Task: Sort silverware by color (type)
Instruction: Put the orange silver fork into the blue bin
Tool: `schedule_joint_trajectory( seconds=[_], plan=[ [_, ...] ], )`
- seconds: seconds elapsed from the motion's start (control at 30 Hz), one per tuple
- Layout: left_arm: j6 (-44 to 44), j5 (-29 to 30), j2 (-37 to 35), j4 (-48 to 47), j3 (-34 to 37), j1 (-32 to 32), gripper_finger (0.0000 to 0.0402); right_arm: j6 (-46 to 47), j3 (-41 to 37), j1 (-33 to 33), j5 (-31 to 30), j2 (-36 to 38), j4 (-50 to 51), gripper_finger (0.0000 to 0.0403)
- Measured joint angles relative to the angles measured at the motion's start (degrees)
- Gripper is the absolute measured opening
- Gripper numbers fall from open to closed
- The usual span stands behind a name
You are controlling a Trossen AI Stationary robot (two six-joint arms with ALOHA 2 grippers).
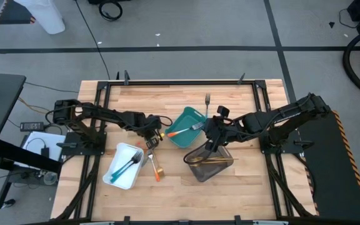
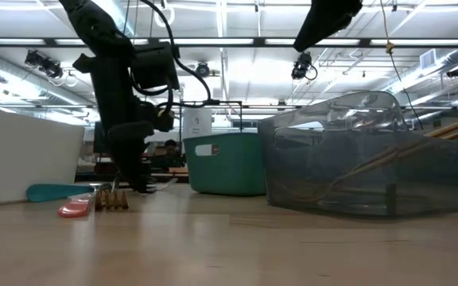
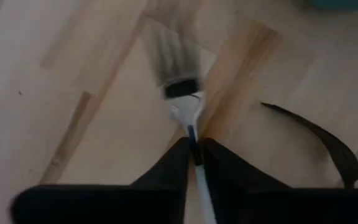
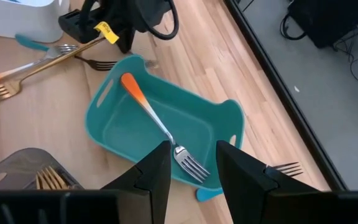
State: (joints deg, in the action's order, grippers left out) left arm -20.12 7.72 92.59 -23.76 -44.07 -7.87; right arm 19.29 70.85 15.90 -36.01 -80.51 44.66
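Silverware lies scattered mid-bench. Left claw [image 3: 193, 155] is pinched on a blue-handled utensil [image 3: 188, 115], its long axis running straight out from the fingertips, head end away from the claw; the head is blurred, likely a fork. Orange-handled fork [image 4: 157, 124] lies slantwise inside the teal tray [image 4: 229, 121], tines toward the right claw [image 4: 192, 167], which hangs over that tray with fingers apart, holding nothing. White tray [image 1: 114, 175] holds blue-handled pieces [image 1: 128, 165] lying slantwise. Grey tray [image 1: 220, 170] holds gold forks [image 4: 51, 178]. Loose forks [image 4: 36, 59] rest on the bench [image 1: 180, 194] between the white and teal trays.
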Motion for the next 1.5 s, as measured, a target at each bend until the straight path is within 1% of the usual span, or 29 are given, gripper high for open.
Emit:
schedule_joint_trajectory(
  seconds=[0.1, 0.17, 0.23, 0.37, 0.43, 0.6, 0.67, 0.73, 0.87, 0.93, 1.07, 1.13, 1.27, 1.43, 1.5],
  plan=[
    [2.86, 0.53, 0.09, 1.94, 0.11, -1.36, 0.002, -0.77, 0.0, -0.03, -0.17, 0.0, -0.02, 0.0138],
    [4.44, 2.22, 0.1, 4.68, 0.15, -2.36, 0.0011, -1.32, 0.0, -0.07, -0.53, 0.0, -0.19, 0.0138],
    [6.0, 2.83, 0.03, 6.61, -0.17, -3.25, 0.0011, -1.45, 0.0, -0.22, -0.57, 0.0, -0.54, 0.0138],
    [10.1, 6.23, -0.54, 5.4, -3.27, -4.58, 0.0015, -1.47, 0.0, -0.28, -0.61, 0.0, -0.5, 0.0138],
    [11.81, 7.59, -0.91, 6.25, -5.18, -5.0, 0.0015, -1.46, 0.0, -0.28, -0.82, 0.0, -0.52, 0.0138],
    [14.91, 7.74, -2.37, 8.88, -10.19, -4.77, 0.0015, -1.47, 0.0, -0.76, -4.06, 0.0, -1.07, 0.0138],
    [15.04, 6.31, -2.33, 10.13, -11.78, -4.36, 0.0015, -1.45, 0.0, -1.43, -4.22, 0.0, -1.49, 0.0138],
    [14.53, 4.17, -2.33, 15.02, -12.21, -3.98, 0.0015, -1.32, 0.0, -1.93, -4.22, 0.0, -1.37, 0.0138],
    [10.62, 0.33, -1.91, 23.13, -12.15, -3.74, 0.0015, -1.32, 0.0, -2.62, -4.17, 0.0, -1.57, 0.0138],
    [10.24, -1.54, -0.83, 26.92, -12.18, -3.51, 0.0015, -1.38, 0.0, -2.89, -4.08, 0.0, -1.57, 0.0138],
    [10.01, -3.07, 2.91, 32.01, -12.15, -2.78, 0.0015, -1.59, 0.0, -3.31, -4.04, 0.0, -1.57, 0.0138],
    [9.83, -5.78, 5.12, 30.89, -13.59, -2.7, 0.0015, -1.83, 0.0, -3.45, -4.04, 0.0, -1.57, 0.0138],
    [10.09, -9.02, 8.99, 21.73, -20.67, -2.33, 0.0015, -2.5, 0.0, -3.85, -4.04, 0.0, -1.81, 0.0138],
    [13.06, -9.34, 13.21, 7.59, -29.69, -1.99, 0.0015, -2.91, 0.0, -4.11, -4.26, 0.0, -1.84, 0.0138],
    [13.18, -9.39, 14.85, 4.0, -32.07, -2.23, 0.0015, -2.98, 0.0, -4.11, -4.28, 0.0, -1.82, 0.0138]
  ],
)
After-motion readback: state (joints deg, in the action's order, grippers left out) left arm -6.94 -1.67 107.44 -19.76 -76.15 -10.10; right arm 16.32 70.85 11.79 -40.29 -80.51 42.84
